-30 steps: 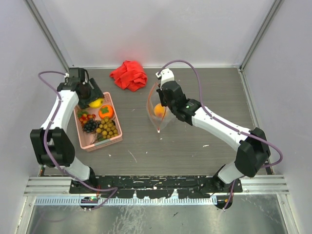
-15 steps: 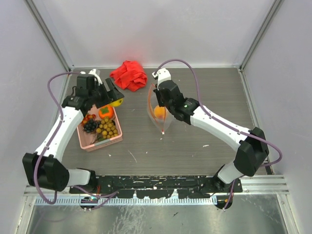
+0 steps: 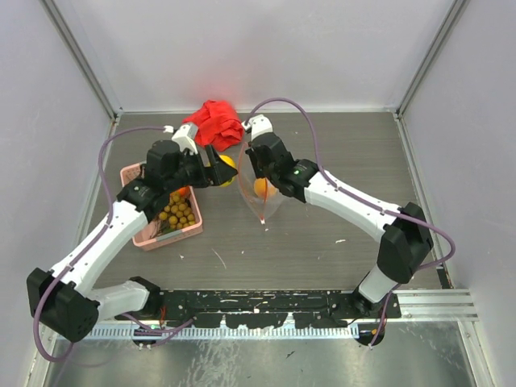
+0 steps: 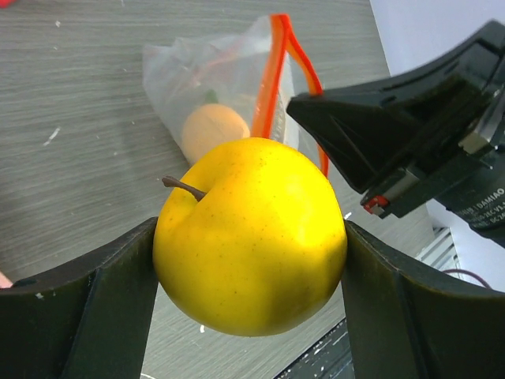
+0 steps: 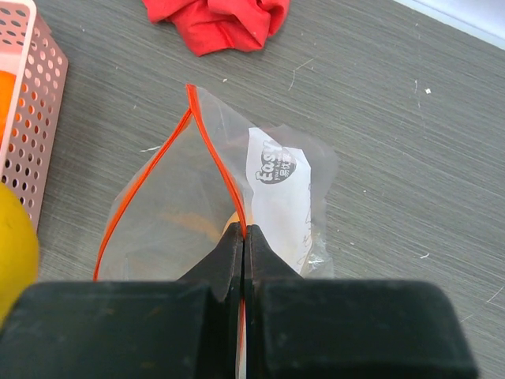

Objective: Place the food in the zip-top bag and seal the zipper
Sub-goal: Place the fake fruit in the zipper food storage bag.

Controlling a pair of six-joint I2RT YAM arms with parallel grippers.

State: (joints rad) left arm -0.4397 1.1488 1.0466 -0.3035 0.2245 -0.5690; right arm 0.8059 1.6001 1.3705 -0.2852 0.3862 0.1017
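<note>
My left gripper is shut on the yellow apple and holds it above the table, just left of the zip-top bag's mouth. The clear bag hangs open with an orange inside. My right gripper is shut on the orange-red zipper strip and holds one side of the mouth up. The apple also shows at the left edge of the right wrist view. Olive-brown grapes lie in the basket.
The pink basket stands left of the bag, partly hidden under my left arm. A red cloth lies at the back, close behind both grippers. Walls enclose the table at the back and sides.
My left arm has carried the apple from over the basket rightward to beside the bag's mouth. My right gripper and the bag have shifted slightly left.
</note>
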